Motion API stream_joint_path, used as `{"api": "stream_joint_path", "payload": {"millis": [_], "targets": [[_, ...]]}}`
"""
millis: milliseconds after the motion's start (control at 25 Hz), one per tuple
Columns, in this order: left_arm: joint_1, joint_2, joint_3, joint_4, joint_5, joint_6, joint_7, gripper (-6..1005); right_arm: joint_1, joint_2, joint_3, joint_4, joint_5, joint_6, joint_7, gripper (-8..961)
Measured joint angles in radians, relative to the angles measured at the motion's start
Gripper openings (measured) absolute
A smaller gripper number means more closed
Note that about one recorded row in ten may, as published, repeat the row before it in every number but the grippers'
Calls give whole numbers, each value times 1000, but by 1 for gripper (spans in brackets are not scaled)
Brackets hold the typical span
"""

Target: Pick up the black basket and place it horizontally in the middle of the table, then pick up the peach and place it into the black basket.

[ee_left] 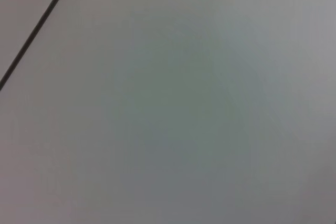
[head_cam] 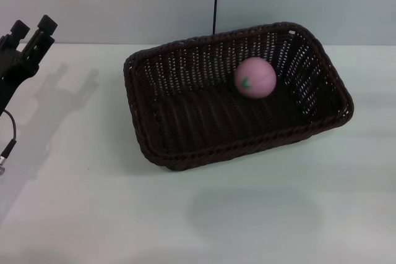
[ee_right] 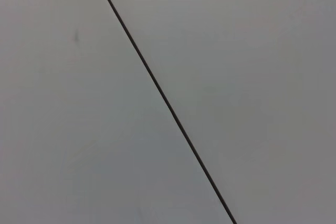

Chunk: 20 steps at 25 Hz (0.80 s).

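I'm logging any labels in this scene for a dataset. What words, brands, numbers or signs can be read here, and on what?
None: no view shows readable text.
The basket is bare weave.
The peach, lying in the basket, has only a green leaf mark, no letters.
The table is plain.
The left gripper, raised at the table's left edge, shows no marking.
Both wrist views show only a plain surface crossed by a dark line.

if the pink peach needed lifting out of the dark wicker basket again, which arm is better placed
Left, probably. The left gripper is raised over the white table, left of the dark woven wicker basket holding the round pink peach. The right gripper is out of view.
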Motion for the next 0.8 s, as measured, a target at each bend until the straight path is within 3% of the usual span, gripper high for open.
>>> {"api": "stream_joint_path", "payload": {"millis": [800], "targets": [[15,0,-3,0,0,22,7,779,8,0,6,21,2,29,-97,509]]}}
